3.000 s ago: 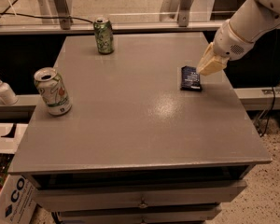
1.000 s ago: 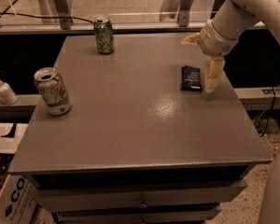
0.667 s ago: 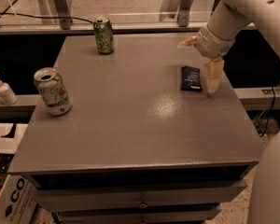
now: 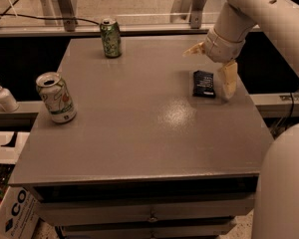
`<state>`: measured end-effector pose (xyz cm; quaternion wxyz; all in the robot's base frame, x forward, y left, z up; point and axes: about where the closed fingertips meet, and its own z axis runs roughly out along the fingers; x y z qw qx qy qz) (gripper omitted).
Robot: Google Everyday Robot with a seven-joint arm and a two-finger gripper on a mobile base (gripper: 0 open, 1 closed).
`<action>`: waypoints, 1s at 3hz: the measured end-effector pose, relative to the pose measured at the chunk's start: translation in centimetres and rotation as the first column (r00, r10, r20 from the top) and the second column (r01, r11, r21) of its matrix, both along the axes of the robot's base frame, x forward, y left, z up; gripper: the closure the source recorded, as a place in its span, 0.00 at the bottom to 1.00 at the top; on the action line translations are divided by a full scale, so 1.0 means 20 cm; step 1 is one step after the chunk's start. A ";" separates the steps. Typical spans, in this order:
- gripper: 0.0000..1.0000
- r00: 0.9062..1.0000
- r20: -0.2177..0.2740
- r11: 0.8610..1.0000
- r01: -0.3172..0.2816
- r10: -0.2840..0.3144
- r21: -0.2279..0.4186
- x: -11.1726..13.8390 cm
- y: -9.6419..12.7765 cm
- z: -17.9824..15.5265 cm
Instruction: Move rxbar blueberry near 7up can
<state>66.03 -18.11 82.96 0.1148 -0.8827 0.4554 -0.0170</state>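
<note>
Gripper (image 4: 212,65) now hangs turned just beside the rxbar blueberry (image 4: 204,83), claw spread wide and empty; the bar lies unmoved, well apart from the 7up can (image 4: 56,97)

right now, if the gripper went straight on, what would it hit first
Likely the rxbar blueberry, lying just under the open gripper at the right of the table; depth is unclear.

grey table (image 4: 139,148), drawers (image 4: 139,214) beneath, pale floor (image 4: 139,1) behind, dim light
</note>
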 end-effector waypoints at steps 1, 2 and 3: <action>0.03 0.999 -0.013 0.998 -0.053 0.053 -0.028 0.00 0.00 -0.01; 0.21 0.994 -0.035 0.993 -0.105 0.103 -0.061 -0.01 0.01 -0.05; 0.44 0.991 -0.049 0.989 -0.127 0.123 -0.081 -0.02 0.02 -0.07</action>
